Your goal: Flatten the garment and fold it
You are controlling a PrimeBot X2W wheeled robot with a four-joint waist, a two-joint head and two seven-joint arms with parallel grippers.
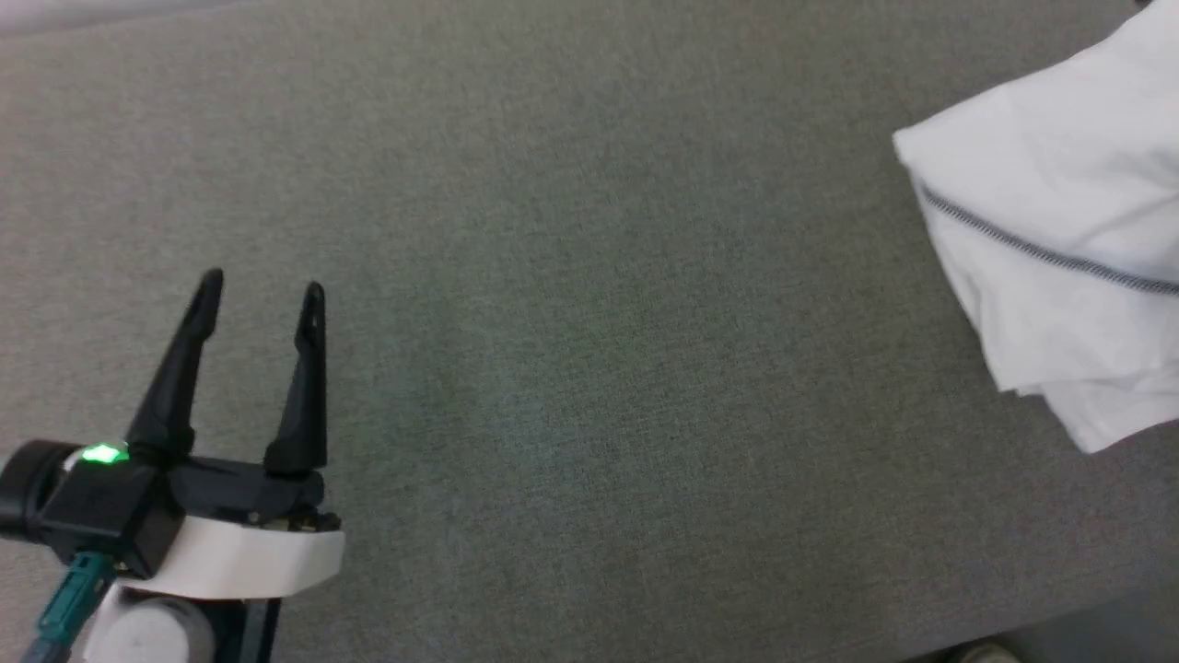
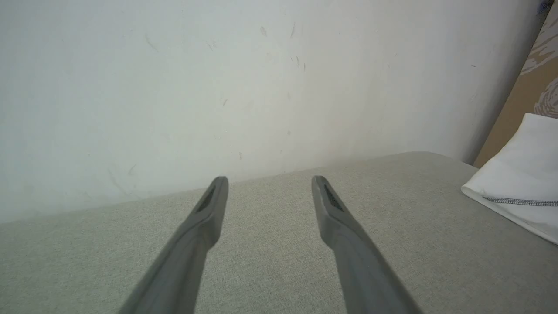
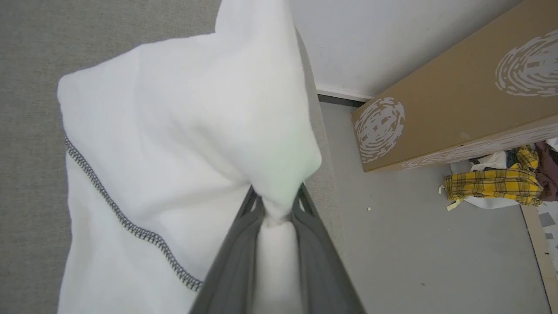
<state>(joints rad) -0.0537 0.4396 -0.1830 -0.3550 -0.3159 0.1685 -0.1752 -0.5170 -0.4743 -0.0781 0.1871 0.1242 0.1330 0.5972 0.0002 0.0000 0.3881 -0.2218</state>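
Left gripper (image 1: 263,284): near left, fingers apart, empty, over grey surface (image 1: 589,322), well apart from shirt.
Shirt (image 1: 1059,230): bunched at far right, by surface edge.
Right gripper (image 3: 277,201): clamped on small shirt fold.
Risk: small pinch slips; one-sided pull drags shirt onto floor (image 3: 414,244).

White shirt (image 1: 1050,175), thin knit w/ grey stitching (image 1: 1041,249) along a seam, bunched & doubled over, not flat, at right end of grey surface (image 1: 589,322).
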